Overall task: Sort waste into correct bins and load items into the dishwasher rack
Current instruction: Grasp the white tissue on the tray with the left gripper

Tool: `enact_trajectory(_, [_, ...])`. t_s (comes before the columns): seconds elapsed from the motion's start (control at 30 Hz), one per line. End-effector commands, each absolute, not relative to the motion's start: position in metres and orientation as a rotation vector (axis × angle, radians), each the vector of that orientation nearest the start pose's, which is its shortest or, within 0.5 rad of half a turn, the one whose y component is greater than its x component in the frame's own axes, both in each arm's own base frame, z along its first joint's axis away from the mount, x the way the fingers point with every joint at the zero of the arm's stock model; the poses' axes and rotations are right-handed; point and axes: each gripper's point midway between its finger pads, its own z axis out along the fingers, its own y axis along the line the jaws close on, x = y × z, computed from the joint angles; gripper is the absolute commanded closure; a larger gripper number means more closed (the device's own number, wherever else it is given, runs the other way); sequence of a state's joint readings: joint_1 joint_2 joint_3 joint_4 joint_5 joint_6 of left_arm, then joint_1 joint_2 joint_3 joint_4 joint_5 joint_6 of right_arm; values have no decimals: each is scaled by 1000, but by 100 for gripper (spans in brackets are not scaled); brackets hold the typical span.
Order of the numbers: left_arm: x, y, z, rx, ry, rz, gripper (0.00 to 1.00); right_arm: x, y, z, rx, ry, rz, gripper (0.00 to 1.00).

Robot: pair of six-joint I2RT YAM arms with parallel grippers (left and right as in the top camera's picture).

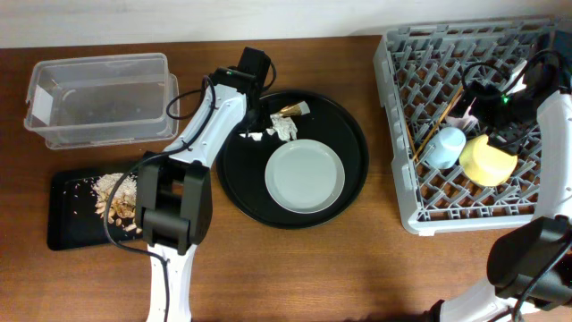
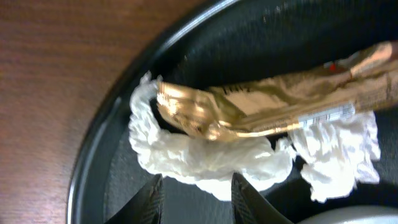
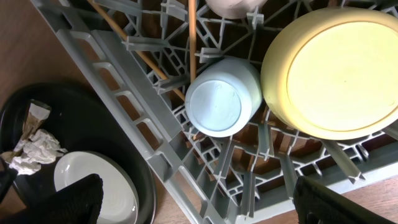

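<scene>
- Tissue and wrapper: touching, on the round tray's far side.
- Left gripper: I see its fingers spread close to the tissue.
- Right gripper: fingers spread over the rack.

Gold wrapper lies across crumpled tissue; inverted yellow-green bowl and blue cup sit in grey rack.

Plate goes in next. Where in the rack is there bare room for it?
Free: the rack's far-left grid, between its far wall and the chopsticks, and a narrow strip along the near wall. Crowded: the middle and right, where blue cup, yellow-green bowl and the right arm sit.
</scene>
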State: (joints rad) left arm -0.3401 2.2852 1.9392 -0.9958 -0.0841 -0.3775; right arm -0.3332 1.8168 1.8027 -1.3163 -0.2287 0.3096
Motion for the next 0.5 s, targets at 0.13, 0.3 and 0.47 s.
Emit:
enact_trajectory(0.13, [473,-159,40,-6,2924,-43,65,379,-91,197,865,2732,317,2])
enact_trajectory(0.3, [476,-165,26,88,2923,-27,63,379,-91,197,865,2732,318,2])
enact_trajectory(0.47, [479,-166,21,88,2920,-32,61,379,-91,197,865,2732,318,2])
